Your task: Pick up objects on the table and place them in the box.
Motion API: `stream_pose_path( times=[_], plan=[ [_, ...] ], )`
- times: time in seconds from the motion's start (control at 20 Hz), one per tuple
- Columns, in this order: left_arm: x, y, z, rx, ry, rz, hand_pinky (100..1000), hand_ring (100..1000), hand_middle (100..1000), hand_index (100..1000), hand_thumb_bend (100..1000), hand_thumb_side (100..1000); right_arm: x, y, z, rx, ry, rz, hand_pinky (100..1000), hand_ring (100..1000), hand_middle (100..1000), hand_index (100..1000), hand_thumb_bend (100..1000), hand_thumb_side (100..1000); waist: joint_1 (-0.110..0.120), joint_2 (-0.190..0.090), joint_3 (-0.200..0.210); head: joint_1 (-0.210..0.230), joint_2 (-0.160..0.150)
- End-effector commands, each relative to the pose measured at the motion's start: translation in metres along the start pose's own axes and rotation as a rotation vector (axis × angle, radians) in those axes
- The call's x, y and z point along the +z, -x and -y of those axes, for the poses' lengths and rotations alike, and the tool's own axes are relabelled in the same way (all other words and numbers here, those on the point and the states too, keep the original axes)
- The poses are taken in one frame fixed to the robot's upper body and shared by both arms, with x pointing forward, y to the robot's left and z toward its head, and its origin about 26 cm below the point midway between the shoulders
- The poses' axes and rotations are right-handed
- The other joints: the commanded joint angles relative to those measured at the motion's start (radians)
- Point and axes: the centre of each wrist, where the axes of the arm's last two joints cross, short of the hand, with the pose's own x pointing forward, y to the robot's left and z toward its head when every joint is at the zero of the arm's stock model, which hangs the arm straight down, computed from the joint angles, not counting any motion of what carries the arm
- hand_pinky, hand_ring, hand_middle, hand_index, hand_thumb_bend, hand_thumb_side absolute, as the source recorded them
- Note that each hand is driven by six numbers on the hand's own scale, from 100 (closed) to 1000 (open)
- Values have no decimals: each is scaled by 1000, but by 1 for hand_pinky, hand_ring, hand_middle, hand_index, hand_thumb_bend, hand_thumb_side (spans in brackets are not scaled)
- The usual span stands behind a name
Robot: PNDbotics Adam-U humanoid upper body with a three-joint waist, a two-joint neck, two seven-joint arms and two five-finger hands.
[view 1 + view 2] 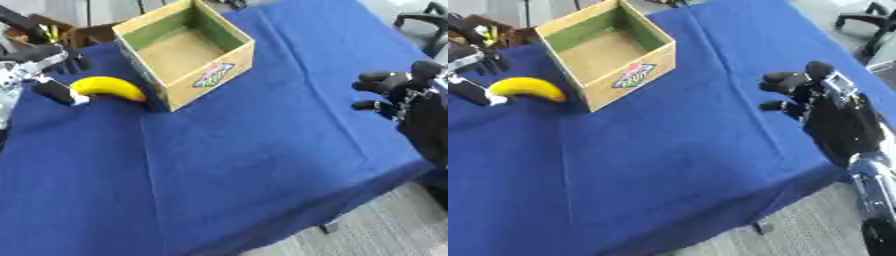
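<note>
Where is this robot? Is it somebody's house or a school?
Probably an office or a robot lab, not a house. A table with a blue cloth holds only a banana and a cardboard box, there's grey carpet, and an office chair stands behind.

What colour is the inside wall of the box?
Green on the box inner walls, tan floor; left eye view shows it best.
</note>
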Motion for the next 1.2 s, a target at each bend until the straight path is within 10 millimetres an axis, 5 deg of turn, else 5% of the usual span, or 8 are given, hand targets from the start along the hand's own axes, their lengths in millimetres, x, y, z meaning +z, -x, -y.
stream_pose_path(
  times=[0.05, 1.2],
  plan=[
    [3, 3, -15, -18, -37, -6, 704, 710, 692, 788, 473, 249, -2, -10, 0, 22, -22, 21, 740, 859, 756, 598, 100, 770, -4, -12, -5, 3, -10],
    [2, 5, -2, -16, -31, -18, 594, 576, 601, 731, 411, 209, -5, -9, -2, 29, -28, 20, 741, 859, 757, 598, 100, 771, 10, 15, -21, -6, -11]
  ],
)
